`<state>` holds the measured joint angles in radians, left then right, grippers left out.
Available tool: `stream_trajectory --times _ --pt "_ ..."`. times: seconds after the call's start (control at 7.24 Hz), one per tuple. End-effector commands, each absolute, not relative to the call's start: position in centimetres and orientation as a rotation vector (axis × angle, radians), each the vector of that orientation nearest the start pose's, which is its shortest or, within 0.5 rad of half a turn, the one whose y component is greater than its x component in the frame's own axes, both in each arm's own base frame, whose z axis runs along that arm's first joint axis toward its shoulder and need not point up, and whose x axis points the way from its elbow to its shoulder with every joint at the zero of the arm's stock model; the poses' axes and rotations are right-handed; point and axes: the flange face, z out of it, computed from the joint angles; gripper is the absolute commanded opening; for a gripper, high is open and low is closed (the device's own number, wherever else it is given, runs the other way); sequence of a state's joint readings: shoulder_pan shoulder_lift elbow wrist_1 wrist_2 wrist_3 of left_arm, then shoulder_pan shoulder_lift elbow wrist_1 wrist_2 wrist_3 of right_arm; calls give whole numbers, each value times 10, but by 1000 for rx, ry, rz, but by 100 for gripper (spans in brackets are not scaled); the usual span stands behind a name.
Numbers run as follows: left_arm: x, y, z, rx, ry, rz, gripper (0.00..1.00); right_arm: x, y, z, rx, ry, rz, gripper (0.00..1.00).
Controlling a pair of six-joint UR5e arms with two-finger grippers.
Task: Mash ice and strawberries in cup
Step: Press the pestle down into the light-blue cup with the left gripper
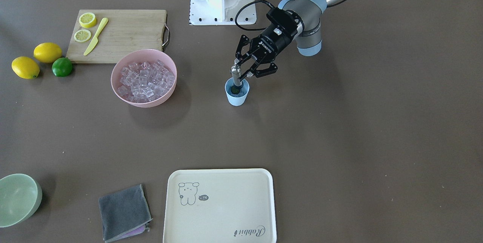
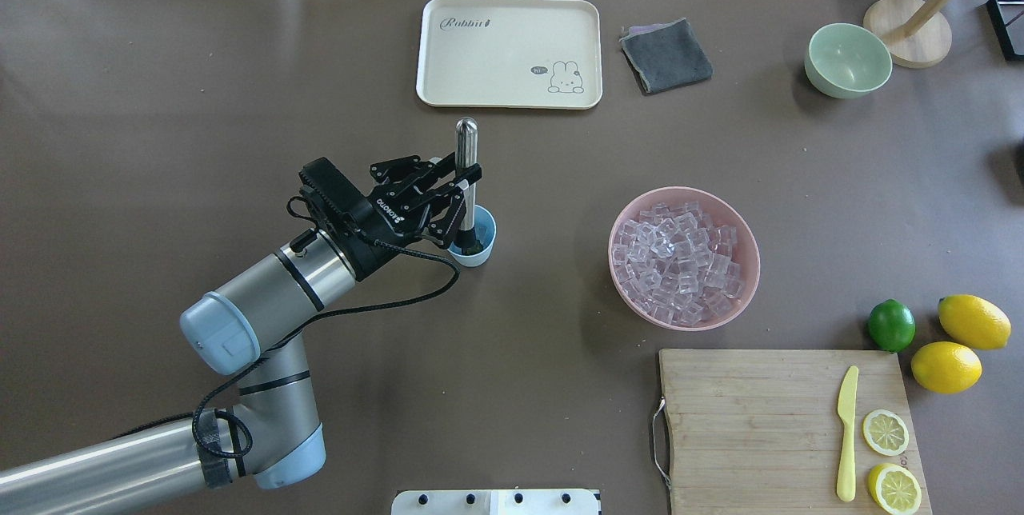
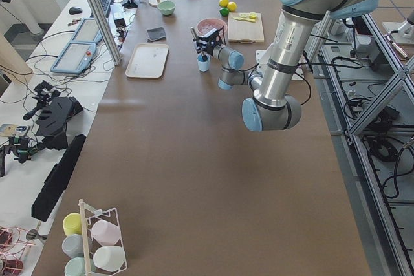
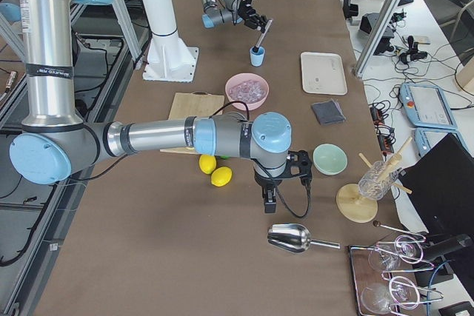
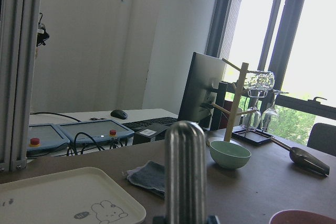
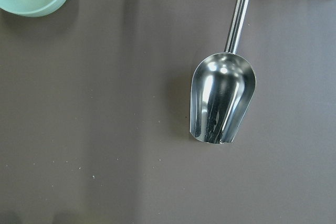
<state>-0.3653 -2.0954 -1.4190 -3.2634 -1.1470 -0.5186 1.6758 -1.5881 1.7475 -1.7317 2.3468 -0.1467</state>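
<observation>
The light blue cup (image 1: 237, 97) (image 2: 480, 249) stands mid-table. My left gripper (image 1: 241, 70) (image 2: 462, 189) is shut on a metal muddler (image 1: 236, 74) (image 2: 466, 149), which stands nearly upright with its lower end inside the cup. Something dark lies at the cup's bottom; the strawberries cannot be made out. The ice (image 1: 146, 80) (image 2: 680, 255) is heaped in a pink bowl (image 2: 622, 291) beside the cup. The muddler's rounded top (image 5: 185, 166) shows in the left wrist view. My right gripper (image 4: 270, 199) hangs far off over the table near a steel scoop (image 6: 223, 100); it is open.
A wooden cutting board (image 2: 744, 419) carries a yellow knife (image 2: 846, 435) and lemon pieces (image 2: 885, 432). Two lemons (image 2: 974, 321) and a lime (image 2: 891, 325) lie beside it. A cream tray (image 2: 509, 51), grey cloth (image 2: 666, 56) and pale green bowl (image 2: 848, 61) sit along the far edge.
</observation>
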Motion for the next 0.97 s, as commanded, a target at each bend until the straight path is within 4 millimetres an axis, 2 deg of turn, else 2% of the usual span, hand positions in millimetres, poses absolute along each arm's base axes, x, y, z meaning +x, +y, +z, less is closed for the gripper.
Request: stream_trajectory --times 0.0,0.14,0.55,0.69,0.83 --pt "488 -391 234 1533 1369 -30 0 115 -464 601 90 -773 -34 100" --pt "489 -393 232 1531 1362 -27 0 114 -461 603 87 -771 -33 100" --pt "514 -390 258 1490 1324 4 0 114 -455 610 74 -773 -26 100" --pt "515 -388 264 1485 1320 9 0 118 -452 610 77 -773 -18 100" --pt "518 -382 262 1482 1335 12 0 119 -450 613 77 -771 -23 100"
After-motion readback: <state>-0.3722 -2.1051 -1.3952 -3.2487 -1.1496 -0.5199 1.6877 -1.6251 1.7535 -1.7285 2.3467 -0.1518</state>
